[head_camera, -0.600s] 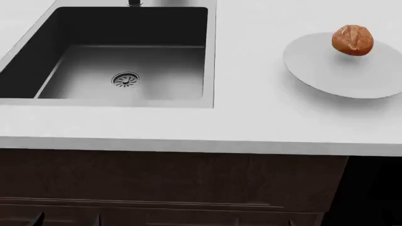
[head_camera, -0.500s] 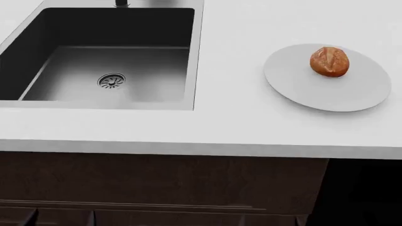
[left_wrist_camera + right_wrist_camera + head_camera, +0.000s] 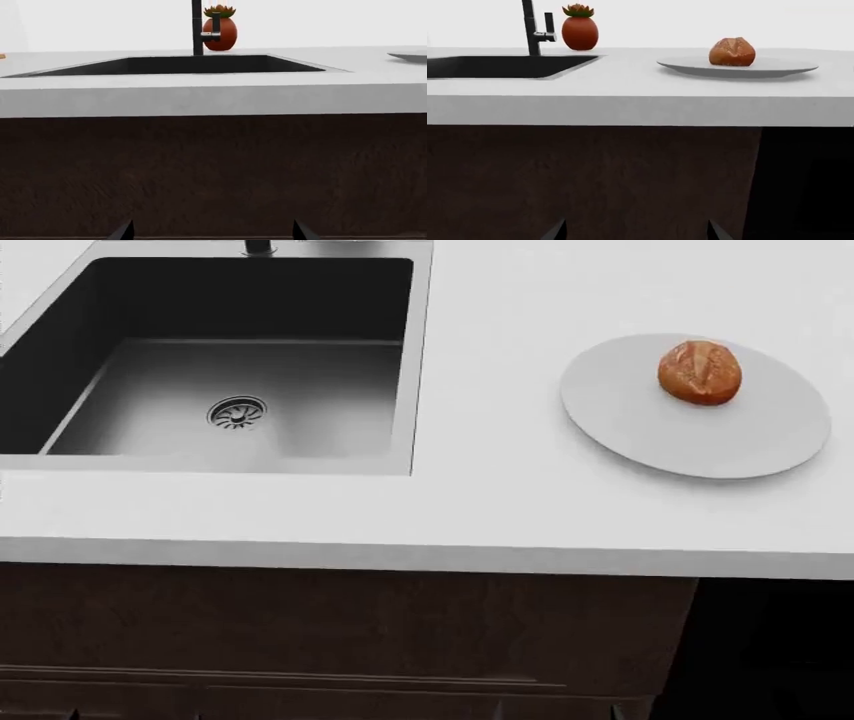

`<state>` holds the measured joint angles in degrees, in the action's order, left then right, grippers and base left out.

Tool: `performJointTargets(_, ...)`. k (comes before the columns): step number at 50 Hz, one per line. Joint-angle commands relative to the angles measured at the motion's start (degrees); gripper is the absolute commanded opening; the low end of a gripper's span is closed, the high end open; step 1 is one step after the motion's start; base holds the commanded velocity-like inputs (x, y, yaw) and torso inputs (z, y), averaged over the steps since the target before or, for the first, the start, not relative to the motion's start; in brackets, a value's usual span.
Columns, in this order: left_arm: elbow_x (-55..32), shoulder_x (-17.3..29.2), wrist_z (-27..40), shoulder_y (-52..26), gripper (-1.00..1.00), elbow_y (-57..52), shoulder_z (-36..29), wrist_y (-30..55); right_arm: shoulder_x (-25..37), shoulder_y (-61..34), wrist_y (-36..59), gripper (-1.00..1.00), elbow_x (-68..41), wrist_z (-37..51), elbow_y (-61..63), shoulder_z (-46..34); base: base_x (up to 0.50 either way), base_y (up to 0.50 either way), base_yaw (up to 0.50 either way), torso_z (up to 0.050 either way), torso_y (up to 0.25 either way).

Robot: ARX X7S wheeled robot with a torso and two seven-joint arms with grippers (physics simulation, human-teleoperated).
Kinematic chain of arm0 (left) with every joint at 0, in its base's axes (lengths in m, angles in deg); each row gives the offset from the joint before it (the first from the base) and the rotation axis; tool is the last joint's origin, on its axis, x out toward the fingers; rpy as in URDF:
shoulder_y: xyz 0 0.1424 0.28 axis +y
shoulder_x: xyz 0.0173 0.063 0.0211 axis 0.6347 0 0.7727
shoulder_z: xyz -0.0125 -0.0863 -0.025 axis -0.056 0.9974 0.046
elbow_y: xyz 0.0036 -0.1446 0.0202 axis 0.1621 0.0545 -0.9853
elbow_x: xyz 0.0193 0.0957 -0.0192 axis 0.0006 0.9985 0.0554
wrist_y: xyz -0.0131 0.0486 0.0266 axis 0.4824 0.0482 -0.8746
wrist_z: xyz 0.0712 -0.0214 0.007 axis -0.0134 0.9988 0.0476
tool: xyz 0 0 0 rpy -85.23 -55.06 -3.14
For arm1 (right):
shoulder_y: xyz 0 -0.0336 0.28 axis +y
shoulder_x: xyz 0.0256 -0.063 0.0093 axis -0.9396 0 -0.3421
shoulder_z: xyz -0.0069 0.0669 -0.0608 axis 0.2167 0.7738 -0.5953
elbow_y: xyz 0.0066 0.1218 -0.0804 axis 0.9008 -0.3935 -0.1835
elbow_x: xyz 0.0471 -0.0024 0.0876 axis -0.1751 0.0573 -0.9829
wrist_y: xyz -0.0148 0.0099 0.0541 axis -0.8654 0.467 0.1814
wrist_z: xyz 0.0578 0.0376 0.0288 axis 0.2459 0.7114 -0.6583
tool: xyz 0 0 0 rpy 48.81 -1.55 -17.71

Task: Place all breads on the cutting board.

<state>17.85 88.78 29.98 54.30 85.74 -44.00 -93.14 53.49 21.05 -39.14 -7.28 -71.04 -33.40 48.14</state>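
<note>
One dark reddish-brown bread (image 3: 698, 371) sits on a plain white round plate (image 3: 627, 425) on the white counter, right of the sink. It also shows in the right wrist view as the bread (image 3: 732, 52) on the plate (image 3: 774, 67). The cutting board is out of view. Both grippers hang below the counter edge, facing the dark cabinet front. My left gripper (image 3: 212, 232) is open and empty, with only its two tips showing. My right gripper (image 3: 636, 232) is likewise open and empty, low and to the left of the bread.
A black sink (image 3: 160, 300) with a drain (image 3: 236, 412) is set into the counter at the left. A black faucet (image 3: 530, 27) and a red pot with a succulent (image 3: 580, 28) stand behind it. The dark cabinet front (image 3: 347, 630) lies under the counter edge.
The head view shifted early on, so sink and plate slid left and down in the picture, then it held still. The bread has settled lower on its plate.
</note>
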Motion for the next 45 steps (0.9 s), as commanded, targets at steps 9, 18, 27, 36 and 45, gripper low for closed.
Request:
performJointTargets(9, -1.1, 3.0, -0.7, -1.6, 1.0, -15.8, -0.4, 13.7, 3.5, 1.2, 11.9, 1.0, 3.2, 2.1, 16.5, 0.5, 0.0, 0.0, 0.0, 0.047, 0.089)
performJointTargets(18, -2.1, 6.4, -0.8, -5.2, 1.0, -28.8, 0.3, 27.1, 6.8, -2.1, 25.4, 1.0, 4.4, 1.0, 27.9, 0.1, 0.0, 0.0, 0.0, 0.047, 0.088)
performJointTargets(27, -2.5, 8.1, -0.6, -9.5, 1.0, -35.4, 0.6, 35.4, 9.2, -5.5, 33.9, 1.0, 5.0, -0.6, 34.3, -0.9, 0.0, 0.0, 0.0, 0.047, 0.088)
performJointTargets(36, -2.9, 9.2, -0.6, -14.2, 1.0, -37.7, 0.7, 40.6, 11.2, -9.1, 41.9, 1.0, 6.1, -1.4, 39.4, -1.6, 0.0, 0.0, 0.0, 0.047, 0.088)
performJointTargets(45, -3.1, 10.1, -0.7, -16.8, 1.0, -39.5, 0.0, 44.3, 12.3, -11.8, 46.3, 1.0, 6.7, -1.6, 42.6, -1.6, 0.0, 0.0, 0.0, 0.047, 0.088)
